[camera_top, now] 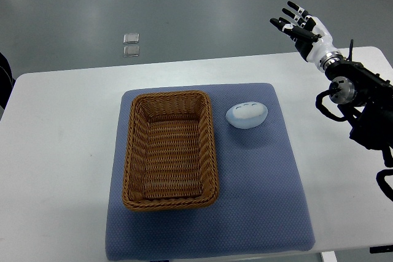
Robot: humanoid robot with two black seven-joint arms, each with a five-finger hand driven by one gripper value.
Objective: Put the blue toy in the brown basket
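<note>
I log the right robot hand raised beyond the far right corner of the surface, fingers spread and holding nothing; its arm enters from the right edge. Nearest me, the blue mat lies flat on the white surface. On its left half sits the brown basket, upright, nothing inside. Just right of the basket's far end rests the blue toy, on the mat, apart from the rim. Beyond the surface, two small clear squares lie on the grey floor.
</note>
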